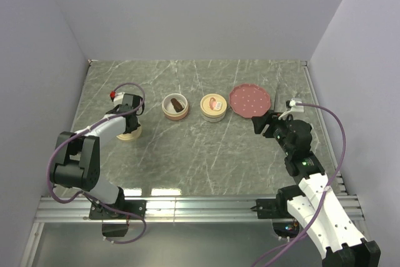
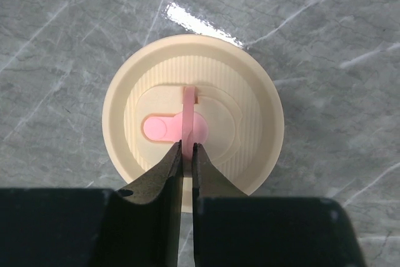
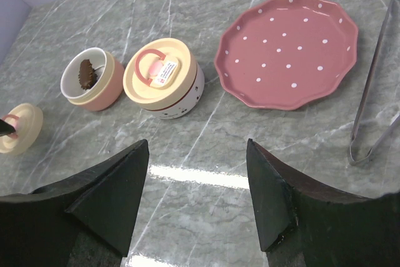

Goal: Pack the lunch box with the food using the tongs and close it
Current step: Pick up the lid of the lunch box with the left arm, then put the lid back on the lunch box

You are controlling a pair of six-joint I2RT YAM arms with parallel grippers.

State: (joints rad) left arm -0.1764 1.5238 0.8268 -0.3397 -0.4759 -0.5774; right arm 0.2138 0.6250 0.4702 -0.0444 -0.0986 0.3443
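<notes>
A round cream lid lies on the table at the left, with a thin pink tab standing up from its middle. My left gripper is shut on that tab from above; in the top view it hangs over the lid. An open pink bowl holds a dark brown piece of food. Beside it stands a white bowl under a cream lid with a small white-and-red square on top. The thin tongs lie right of the pink plate. My right gripper is open and holds nothing, hovering near the plate.
The pink dotted plate is bare. The tongs lie close to the table's right rail. Grey walls stand on three sides. An aluminium rail runs along the near edge by the arm bases.
</notes>
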